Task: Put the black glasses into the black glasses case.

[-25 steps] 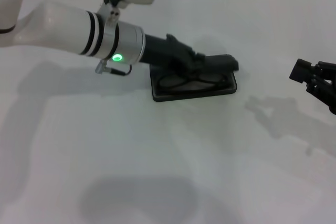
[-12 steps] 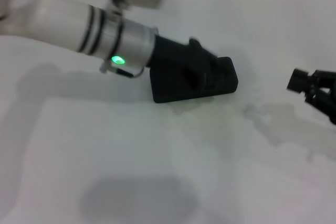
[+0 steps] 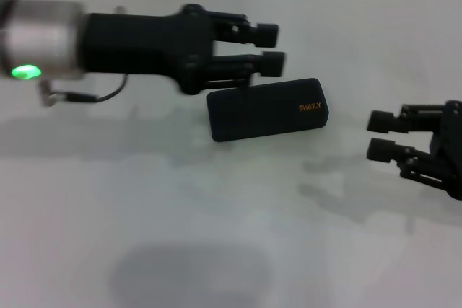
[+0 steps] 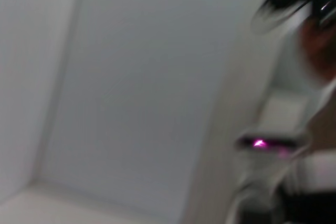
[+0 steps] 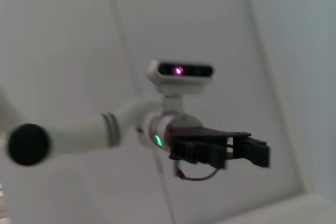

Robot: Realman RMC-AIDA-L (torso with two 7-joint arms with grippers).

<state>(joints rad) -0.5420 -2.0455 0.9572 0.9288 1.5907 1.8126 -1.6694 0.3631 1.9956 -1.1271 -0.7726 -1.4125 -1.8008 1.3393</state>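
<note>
White tabletop (image 3: 216,236) all around, with a pale wall behind it. My left gripper (image 3: 268,48) is up off the surface, pointing across to my right, fingers (image 3: 266,32) spread a little with nothing between them. Just under and slightly in front of those fingertips sits the black glasses case (image 3: 266,110), lid shut flat, orange lettering (image 3: 310,107) showing near the end farthest from my left wrist. Since it's closed, I can't see inside, so the black glasses aren't visible anywhere. My right gripper (image 3: 382,135) hangs well off to the right of the case, fingers parted and empty too. From the right wrist camera my left gripper (image 5: 252,151) shows up across the way, jaws apart. Left wrist camera is mostly blur, can't tell much.
</note>
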